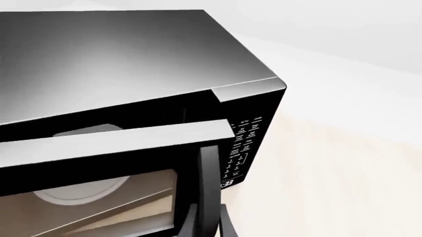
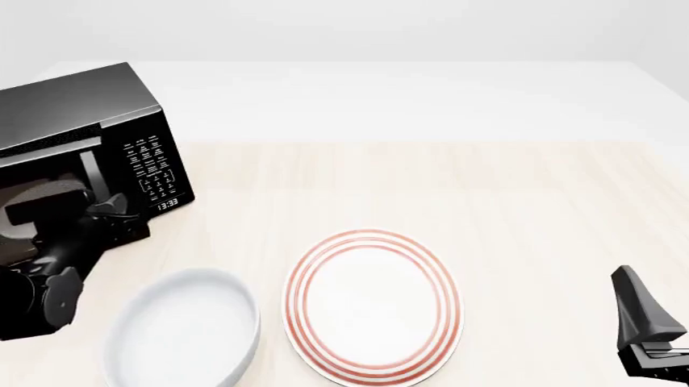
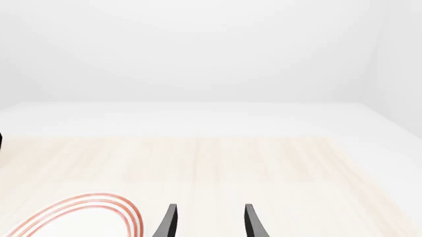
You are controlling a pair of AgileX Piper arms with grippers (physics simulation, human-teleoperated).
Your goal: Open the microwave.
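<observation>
At the worktop's far left corner, the microwave (image 2: 86, 153) stands with its door ajar; the left gripper (image 2: 108, 211) looks clamped on the handle (image 1: 205, 192). Pulling off-arc could slip the grip or drag the oven. The right gripper (image 3: 207, 219) idles, spread apart.

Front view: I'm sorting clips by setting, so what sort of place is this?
Probably a simulated kitchen tabletop: a microwave with its door ajar, a red-ringed plate and a white bowl on a pale wooden table.
</observation>
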